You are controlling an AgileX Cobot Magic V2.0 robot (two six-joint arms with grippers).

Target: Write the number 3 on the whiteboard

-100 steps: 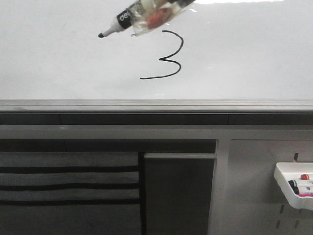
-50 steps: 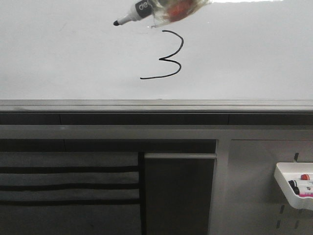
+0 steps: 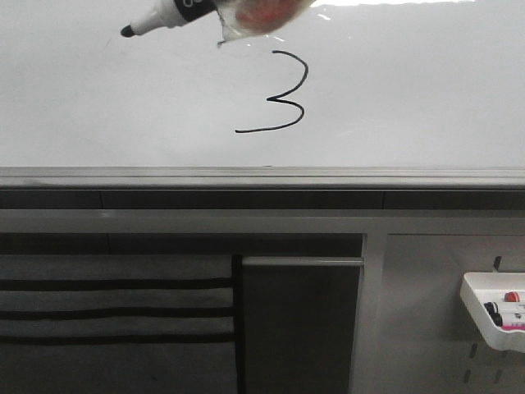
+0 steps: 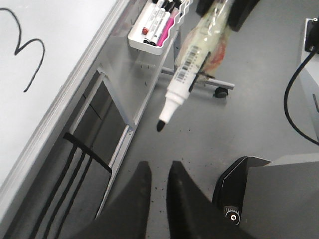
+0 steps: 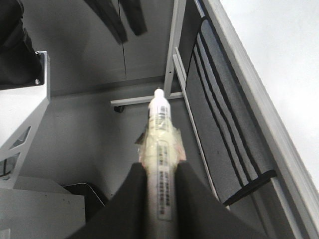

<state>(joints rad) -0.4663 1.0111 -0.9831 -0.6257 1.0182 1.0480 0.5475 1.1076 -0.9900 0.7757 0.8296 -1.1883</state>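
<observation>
above the number 3 (image 3: pixel 281 92), marker (image 3: pixel 176 11) tip hangs off the whiteboard (image 3: pixel 410 90).

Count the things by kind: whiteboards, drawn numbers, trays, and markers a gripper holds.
Large glossy white whiteboard: 1
Thin black hand-drawn number 3: 1
Small white plastic marker tray: 1
White black-tipped marker held by the right gripper: 1
Total: 4
</observation>
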